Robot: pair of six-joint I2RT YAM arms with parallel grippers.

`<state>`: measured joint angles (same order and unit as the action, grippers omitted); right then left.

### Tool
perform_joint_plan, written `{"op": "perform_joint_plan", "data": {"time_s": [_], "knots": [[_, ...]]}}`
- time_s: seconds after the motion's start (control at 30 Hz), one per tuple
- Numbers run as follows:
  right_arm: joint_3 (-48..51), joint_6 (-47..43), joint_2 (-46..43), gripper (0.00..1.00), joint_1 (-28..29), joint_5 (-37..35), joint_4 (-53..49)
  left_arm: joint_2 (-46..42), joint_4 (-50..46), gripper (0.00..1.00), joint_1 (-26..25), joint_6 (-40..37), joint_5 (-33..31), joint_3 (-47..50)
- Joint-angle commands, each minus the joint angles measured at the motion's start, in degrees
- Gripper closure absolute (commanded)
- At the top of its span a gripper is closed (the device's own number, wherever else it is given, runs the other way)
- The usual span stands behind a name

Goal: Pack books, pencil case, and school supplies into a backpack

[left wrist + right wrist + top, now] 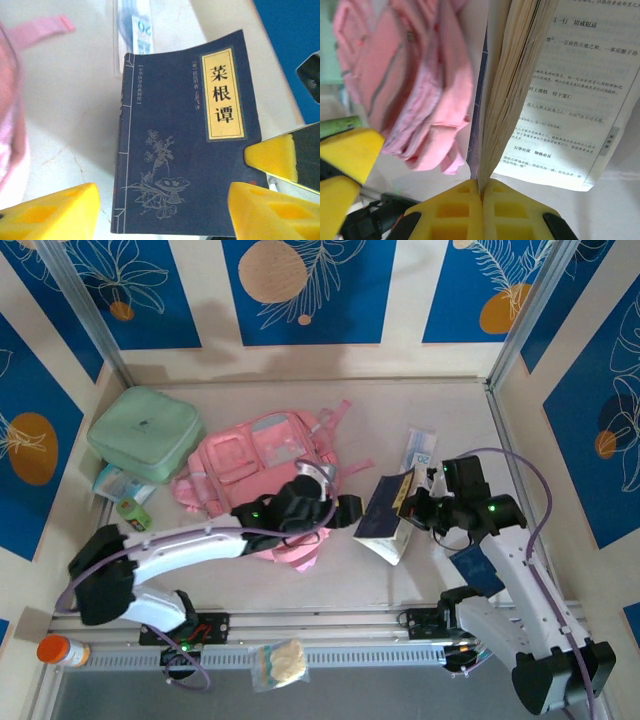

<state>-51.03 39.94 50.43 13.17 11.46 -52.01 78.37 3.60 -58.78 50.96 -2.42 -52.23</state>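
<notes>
Backpack (250, 465), pink and soft, lies in the middle of the table (380, 410), and nothing can be seen going into it yet; whether its main pocket is unzipped I cannot tell from above.

Just to its right, a navy book (380, 515) hangs in the air between the two arms. The right claw (405, 502) is pinched fully together on a thin part of that book. In the right wrist view its yellow pads (465, 205) meet at the bottom edge while the pages (515, 100) fan loosely upward and one printed leaf falls open to the right. The left claw (348, 510) stands wide, with a finger on each side of the cover's lower edge in its own view (160, 220); the left finger (50, 215) is clear of the book, so this claw grips nothing.

What looks like a second navy book (478, 568) lies on the table under the right arm. The pencil case (420, 448) sits at the far right, well apart from the backpack. A mint-green case (145, 435) and a small green stick (132, 512) are on the left. The yellow book is not to be found, so it may or may not be packed.

By my reading the job is early: one book is in hand, and the other items wait on the table.
</notes>
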Motion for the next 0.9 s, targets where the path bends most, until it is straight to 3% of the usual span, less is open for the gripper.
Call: {"op": "perform_joint_plan", "data": {"time_s": [0.0,0.23,0.5,0.73,0.87], "knots": [[-4.01,-2.49,-0.27,1.00,1.69,8.70,2.73,-5.46,-1.27,0.27,2.74,-0.75,5.29,3.24],[-8.80,-2.33,3.38,1.00,6.32,19.27,11.36,-15.93,-0.71,0.20,8.49,4.13,8.24,8.45],[-11.27,0.59,7.03,1.00,9.45,25.84,19.89,-16.09,7.95,0.16,10.62,9.07,12.22,10.12],[-8.08,1.71,7.46,1.00,9.36,27.30,24.89,-14.65,18.96,0.17,10.65,12.55,16.06,9.87],[-6.08,0.09,7.75,1.00,7.25,27.79,24.33,-14.80,19.98,0.24,10.62,12.38,17.03,9.44]]}}
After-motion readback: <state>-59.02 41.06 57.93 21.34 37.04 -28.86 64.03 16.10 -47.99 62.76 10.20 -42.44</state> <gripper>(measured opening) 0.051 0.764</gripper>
